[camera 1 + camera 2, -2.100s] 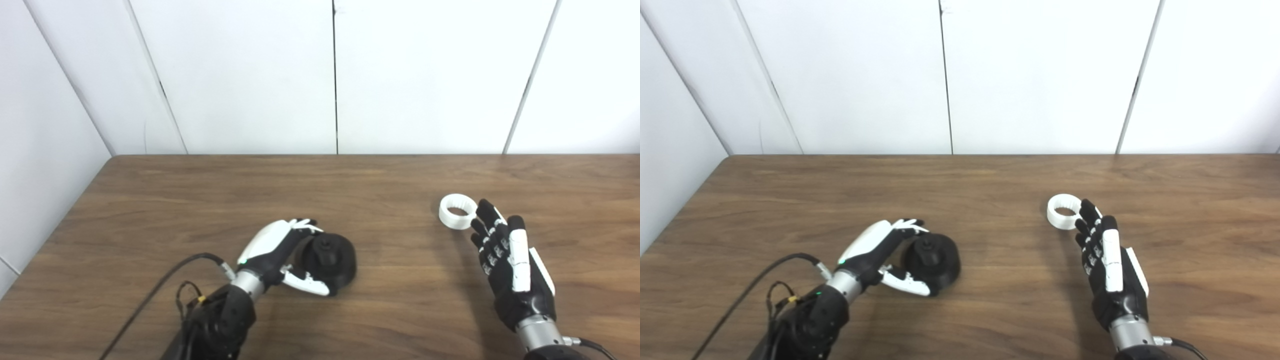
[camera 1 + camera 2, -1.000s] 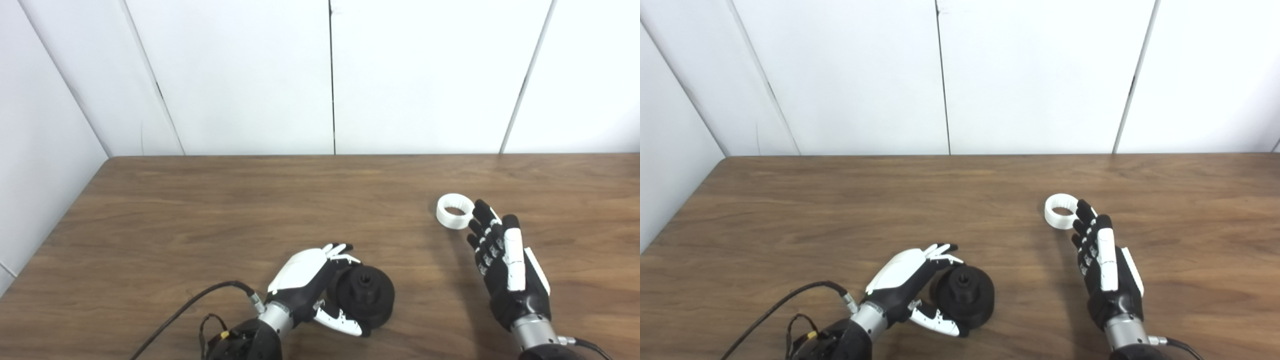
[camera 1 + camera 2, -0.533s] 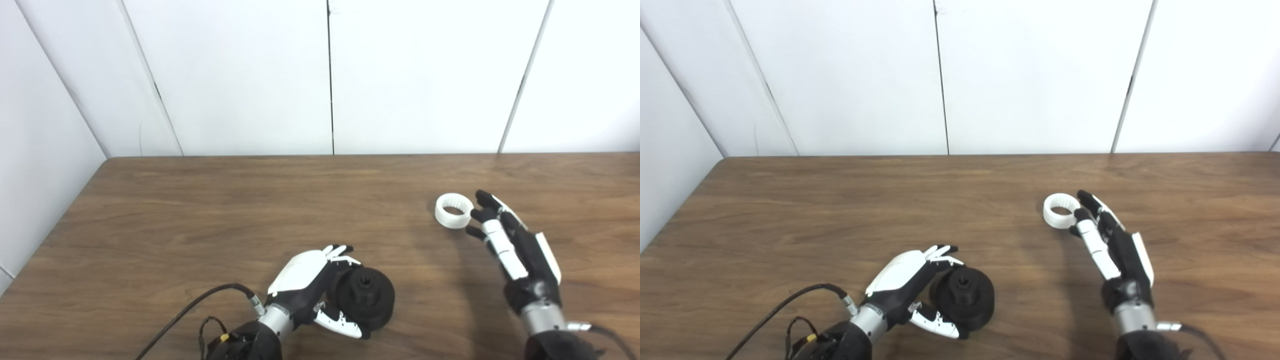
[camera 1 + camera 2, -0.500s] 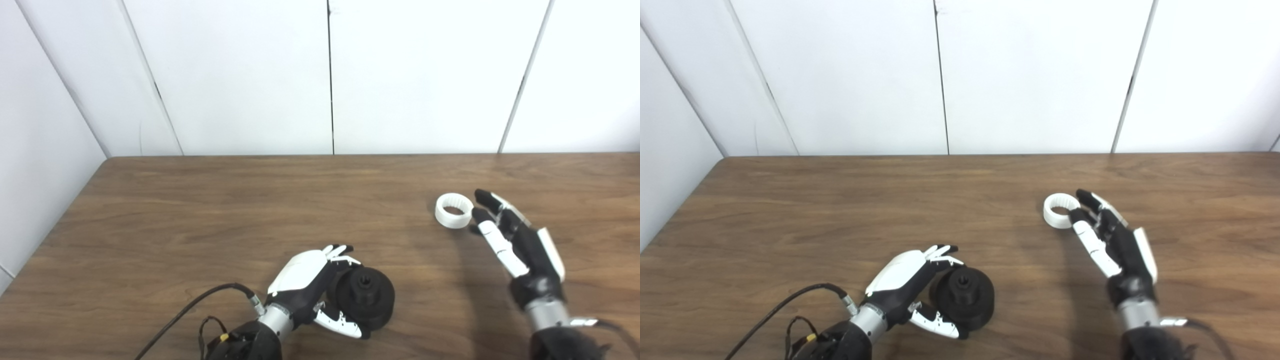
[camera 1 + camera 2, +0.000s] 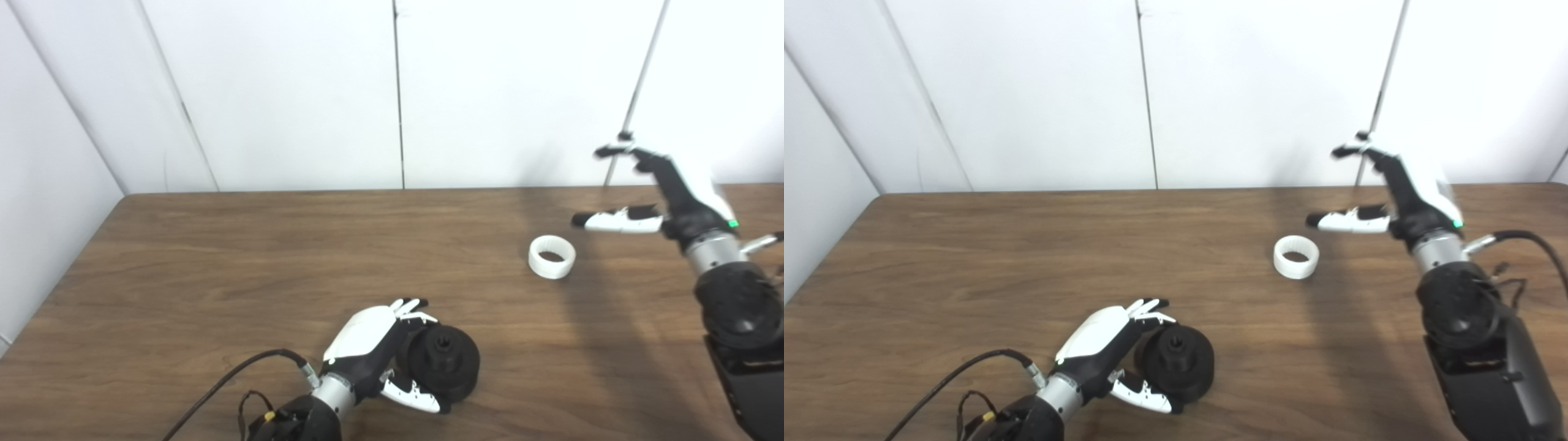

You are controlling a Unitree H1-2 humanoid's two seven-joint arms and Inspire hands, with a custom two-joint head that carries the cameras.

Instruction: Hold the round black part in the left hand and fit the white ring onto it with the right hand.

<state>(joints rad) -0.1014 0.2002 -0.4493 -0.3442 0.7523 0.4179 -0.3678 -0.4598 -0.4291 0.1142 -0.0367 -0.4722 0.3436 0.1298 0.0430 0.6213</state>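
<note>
The round black part [image 5: 444,362] sits near the front of the wooden table [image 5: 245,257], a small hub on its top. My left hand [image 5: 373,349] is curled around its left side, fingers over the top edge and thumb under the front. The white ring [image 5: 552,256] lies flat on the table at the right. My right hand [image 5: 655,196] hangs raised above the table, to the right of and behind the ring, thumb and fingers apart, holding nothing.
A white panelled wall [image 5: 398,92] runs along the table's far edge and down its left side. A black cable [image 5: 233,380] trails from my left wrist toward the front edge.
My right hand has lifted off the table beside the ring, swung up and back, and turned palm-left with thumb and fingers apart. The ring stays put, but my left hand and the black part have moved toward the front and right.
</note>
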